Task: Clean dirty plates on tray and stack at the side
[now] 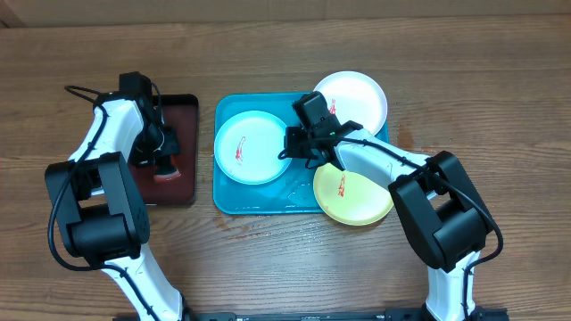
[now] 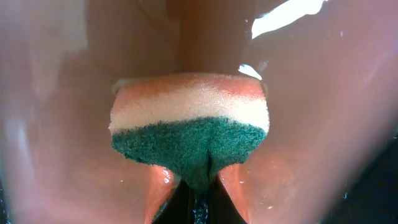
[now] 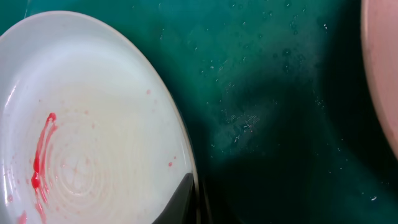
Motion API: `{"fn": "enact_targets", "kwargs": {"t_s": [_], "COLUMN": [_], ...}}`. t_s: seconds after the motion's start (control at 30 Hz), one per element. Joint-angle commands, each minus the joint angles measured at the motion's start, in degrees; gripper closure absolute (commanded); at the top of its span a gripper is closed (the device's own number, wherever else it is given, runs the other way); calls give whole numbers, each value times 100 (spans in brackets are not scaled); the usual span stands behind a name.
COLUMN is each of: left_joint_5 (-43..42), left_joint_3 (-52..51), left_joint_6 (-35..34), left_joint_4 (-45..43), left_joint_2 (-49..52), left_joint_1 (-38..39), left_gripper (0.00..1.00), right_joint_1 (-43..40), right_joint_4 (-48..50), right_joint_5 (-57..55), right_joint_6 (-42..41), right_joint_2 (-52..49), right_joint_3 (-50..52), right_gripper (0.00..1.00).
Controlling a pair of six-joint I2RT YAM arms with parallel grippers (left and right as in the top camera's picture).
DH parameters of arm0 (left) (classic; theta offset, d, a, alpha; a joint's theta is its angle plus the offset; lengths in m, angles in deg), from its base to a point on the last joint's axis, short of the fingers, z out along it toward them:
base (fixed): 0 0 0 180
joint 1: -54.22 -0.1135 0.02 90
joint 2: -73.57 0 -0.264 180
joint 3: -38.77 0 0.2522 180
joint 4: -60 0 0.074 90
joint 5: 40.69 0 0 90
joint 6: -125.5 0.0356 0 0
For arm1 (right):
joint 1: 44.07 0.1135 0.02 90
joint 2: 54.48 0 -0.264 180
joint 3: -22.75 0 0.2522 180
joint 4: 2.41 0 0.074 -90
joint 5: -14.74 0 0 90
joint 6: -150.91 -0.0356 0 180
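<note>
The light blue plate (image 1: 252,147) lies on the left half of the turquoise tray (image 1: 234,198) and bears a red smear. My right gripper (image 1: 301,143) is shut on its right rim; in the right wrist view the fingers (image 3: 196,199) pinch the rim of the plate (image 3: 81,124). The white plate (image 1: 355,96) lies over the tray's far right corner. The yellow-green plate (image 1: 355,198), with a small red smear, overlaps the tray's near right edge. My left gripper (image 1: 165,159) is shut on a sponge (image 2: 189,124), with its fingertips (image 2: 199,190) on the green side.
A dark red, black-rimmed tray (image 1: 183,183) sits left of the turquoise tray, under my left gripper; its wet surface (image 2: 323,124) fills the left wrist view. The turquoise tray floor (image 3: 280,93) is wet. Another plate's edge (image 3: 387,68) shows at the right.
</note>
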Motion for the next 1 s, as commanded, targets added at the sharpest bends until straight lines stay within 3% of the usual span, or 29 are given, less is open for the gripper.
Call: {"fn": "enact_targets", "kwargs": {"t_s": [0.0,0.17,0.43,0.6,0.97], "left_joint_5": [-133,-247,-984,-1499,-1038], "left_joint_3": [164,1134,2323,2275,1764], "left_joint_6": [50,118,723,815,737], "left_joint_4": [245,1119,1998,1954,1119], "left_joint_2": [-15,-28,-28,-24,9], "left_joint_1": [13,15,190,592,1687], "left_gripper": [96,96,96,96,96], "right_joint_1": [17,17,11,9,11], "right_joint_4": [-20,-26,-92,-94,-136], "right_joint_5": [-2,105,315,323,321], "right_joint_6": [-26,-24,-26,-28,-26], "right_joint_2": [-50,-50,-50,-50,-50], "right_joint_3": [-129,-129,-131,-131,-131], "right_gripper": [95,92,96,96,96]}}
